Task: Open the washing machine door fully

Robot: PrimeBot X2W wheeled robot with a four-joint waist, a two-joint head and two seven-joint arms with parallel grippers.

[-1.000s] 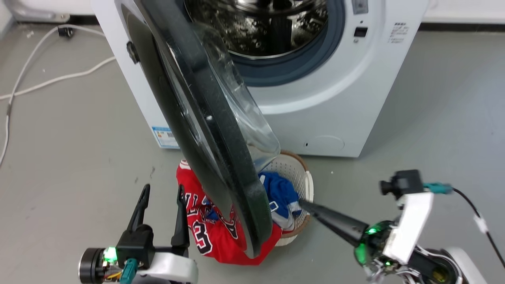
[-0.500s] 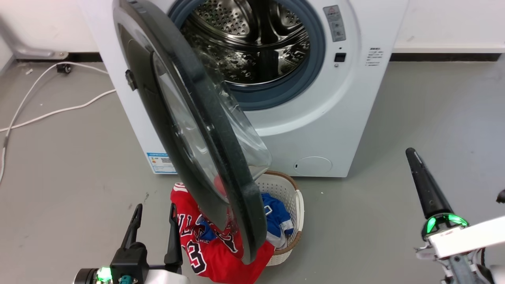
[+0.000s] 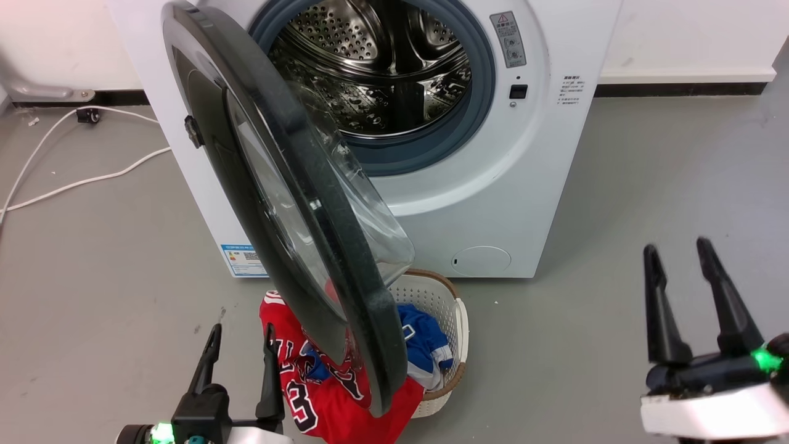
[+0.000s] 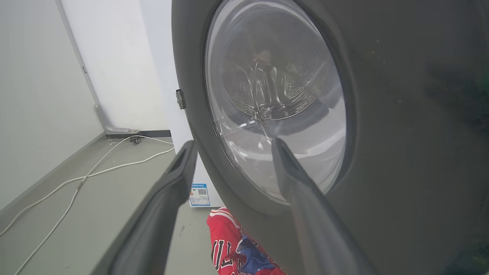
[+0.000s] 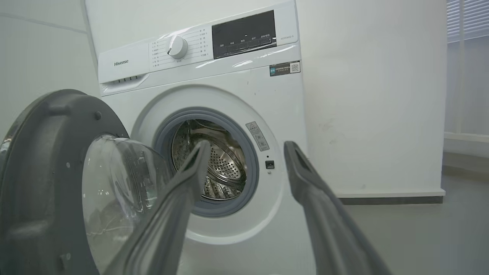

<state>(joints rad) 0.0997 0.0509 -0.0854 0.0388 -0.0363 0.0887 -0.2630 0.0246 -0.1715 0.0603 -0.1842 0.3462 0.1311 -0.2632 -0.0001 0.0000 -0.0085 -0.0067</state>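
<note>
Swinging back from the door's lower edge, the right gripper now stands at the lower right of the head view, fingers pointing up, jaws wide and empty, well apart from the washing machine door. Some of the shift in the picture is the camera's own: the whole washing machine sits lower in the head view than before and more of its steel drum shows, so the head has moved too. Against the machine, the door seems to hold about the same angle as a second ago, hinged on the left and standing out roughly square to the front, its lower rim hanging over the laundry basket and the red jersey. At the lower left, the left gripper has its jaws wide around nothing, just beside the door's outer face; whether a finger touches it I cannot tell. With no gripper on it, the door looks only part open, so the task seems unfinished. It would still need a push from the inner side, away from the drum, and the left gripper appears to stand in that path
</note>
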